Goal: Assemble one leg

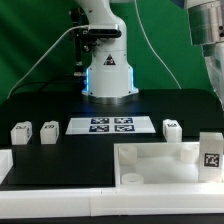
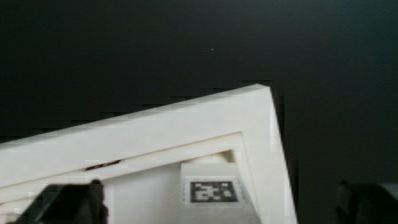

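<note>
The large white tray-like panel (image 1: 150, 165) lies at the front of the black table. One leg (image 1: 210, 150), a stubby white block with a tag, stands at the panel's corner on the exterior view's right. It also shows in the wrist view (image 2: 215, 190), inside the panel's corner (image 2: 249, 110). My gripper (image 1: 213, 70) hangs off to the side of that leg. In the wrist view the gripper (image 2: 217, 208) is open and empty, with its dark fingertips (image 2: 71, 205) far apart on either side of the leg. Three more legs lie on the table: two (image 1: 20, 132) (image 1: 48, 129) and one (image 1: 171, 128).
The marker board (image 1: 111, 126) lies in the middle of the table in front of the robot base (image 1: 107, 75). A white part (image 1: 5, 165) sits at the front edge on the exterior view's left. A green backdrop stands behind.
</note>
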Tool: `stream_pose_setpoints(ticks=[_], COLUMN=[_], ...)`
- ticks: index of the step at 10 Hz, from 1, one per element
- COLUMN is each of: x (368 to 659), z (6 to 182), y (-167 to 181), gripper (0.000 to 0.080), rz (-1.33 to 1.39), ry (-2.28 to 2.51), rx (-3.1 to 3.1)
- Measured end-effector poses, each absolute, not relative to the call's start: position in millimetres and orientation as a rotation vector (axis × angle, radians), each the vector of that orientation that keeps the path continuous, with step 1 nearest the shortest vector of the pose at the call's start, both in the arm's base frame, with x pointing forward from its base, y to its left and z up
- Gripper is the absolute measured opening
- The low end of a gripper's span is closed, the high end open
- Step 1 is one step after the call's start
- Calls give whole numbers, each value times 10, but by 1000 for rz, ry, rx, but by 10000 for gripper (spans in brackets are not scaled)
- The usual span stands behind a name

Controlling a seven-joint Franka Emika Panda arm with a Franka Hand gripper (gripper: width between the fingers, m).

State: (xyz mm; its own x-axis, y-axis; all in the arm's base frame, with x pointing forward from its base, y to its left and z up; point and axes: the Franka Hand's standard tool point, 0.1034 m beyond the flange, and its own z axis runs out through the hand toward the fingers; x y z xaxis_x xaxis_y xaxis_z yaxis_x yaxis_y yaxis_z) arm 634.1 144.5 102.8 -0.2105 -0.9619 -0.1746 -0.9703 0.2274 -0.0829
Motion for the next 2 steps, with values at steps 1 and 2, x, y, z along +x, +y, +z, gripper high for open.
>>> stream_pose_setpoints(ticks=[1, 2], x=[6340, 6339], z=[1025, 1021], y=[1445, 1444], gripper=[649, 649], rz=[66, 66], ry=[2306, 2306], rx=[-1843, -1843])
